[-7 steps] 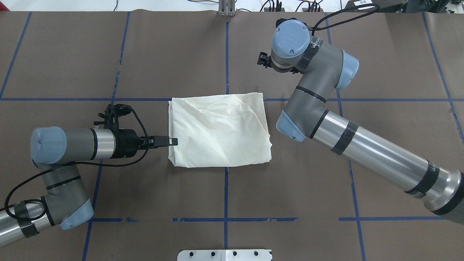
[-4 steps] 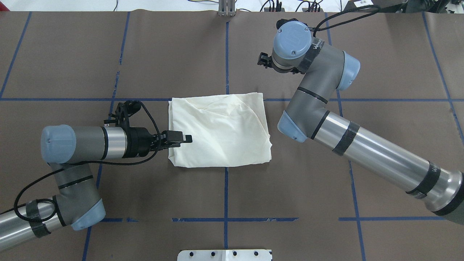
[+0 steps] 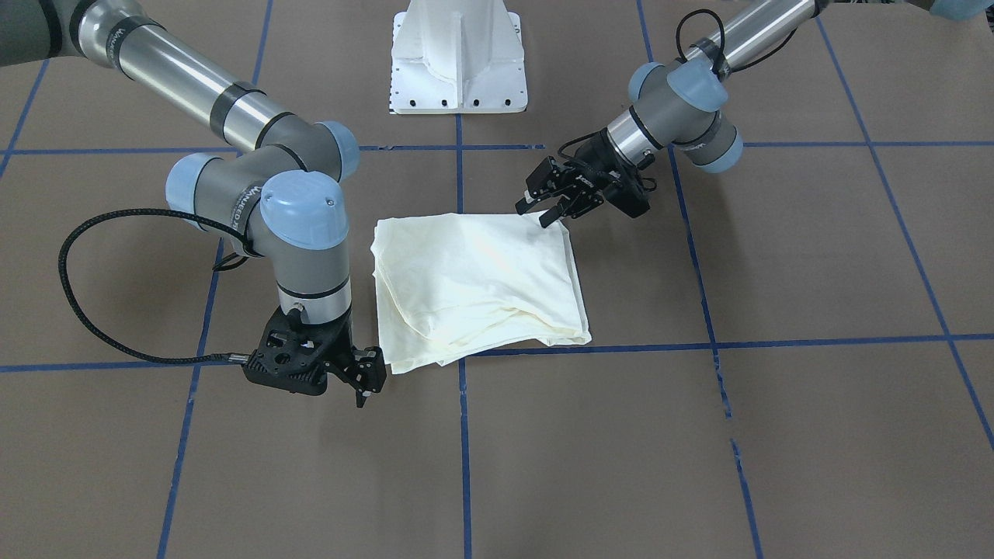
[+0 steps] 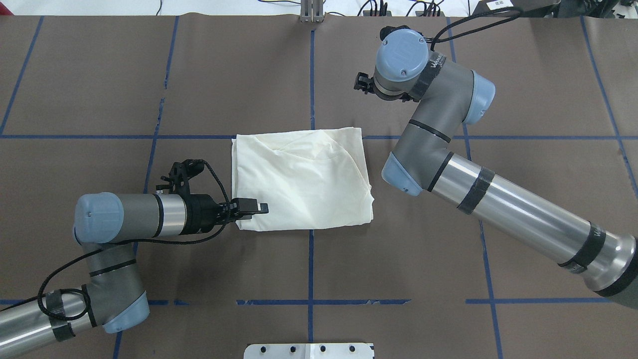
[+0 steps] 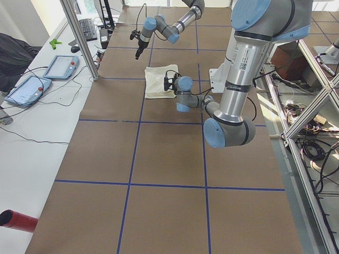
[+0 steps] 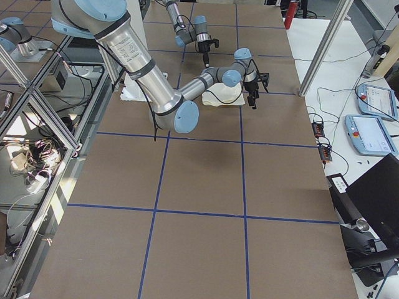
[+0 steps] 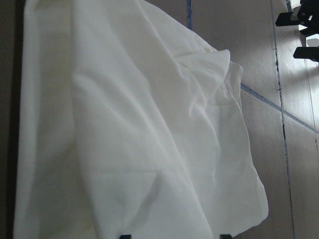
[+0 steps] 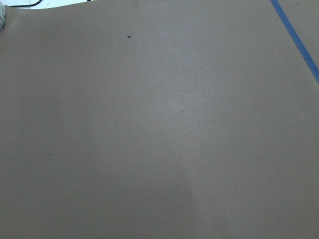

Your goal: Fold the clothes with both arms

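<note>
**While black two-finger left gripper (image 3: 540, 213) gapes at folded cream T-shirt (image 4: 301, 179), right gripper (image 3: 365, 384) hangs aside**

Left gripper's fingers stand spread over the T-shirt's near-left corner. The T-shirt lies plain side up, mid-table on brown paper (image 4: 398, 259). Right gripper points down over the paper, past the far-right corner, fingers apart, gripping nothing.

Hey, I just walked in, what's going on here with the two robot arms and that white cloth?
The arms are folding a cream T-shirt. It lies folded into a rough rectangle, plain side up, mid-way across the brown table. The left gripper is at one corner of the shirt with its fingers apart, not closed on the fabric. The right gripper hangs over bare table beside the diagonally opposite corner.
</note>
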Controlling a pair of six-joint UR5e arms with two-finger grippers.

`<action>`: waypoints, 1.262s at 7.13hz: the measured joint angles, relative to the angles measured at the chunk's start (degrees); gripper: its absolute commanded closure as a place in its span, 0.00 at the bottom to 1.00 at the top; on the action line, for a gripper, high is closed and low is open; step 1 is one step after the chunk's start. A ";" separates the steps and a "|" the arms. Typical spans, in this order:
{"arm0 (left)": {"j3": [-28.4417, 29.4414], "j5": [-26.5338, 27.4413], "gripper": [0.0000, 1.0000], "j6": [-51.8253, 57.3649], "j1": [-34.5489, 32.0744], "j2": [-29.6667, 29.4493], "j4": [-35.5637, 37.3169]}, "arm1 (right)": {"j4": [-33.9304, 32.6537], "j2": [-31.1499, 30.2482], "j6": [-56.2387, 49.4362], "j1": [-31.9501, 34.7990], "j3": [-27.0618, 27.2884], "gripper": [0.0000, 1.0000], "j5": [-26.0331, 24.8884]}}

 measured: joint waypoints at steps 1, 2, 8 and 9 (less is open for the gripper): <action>0.64 0.14 0.34 0.17 0.12 0.26 -0.06 | -0.04 -0.03 0.00 0.00 -0.02 0.00 -0.04; 1.32 0.21 0.34 0.27 0.14 0.36 -0.11 | -0.04 -0.06 -0.03 0.00 -0.02 0.00 -0.06; -0.52 -1.37 0.00 0.98 -2.44 0.60 2.20 | -0.06 0.05 -1.03 0.28 0.18 0.00 1.35; -4.31 -3.74 0.00 1.95 -4.35 0.62 7.16 | -0.15 -0.34 -3.17 1.13 0.88 0.00 3.73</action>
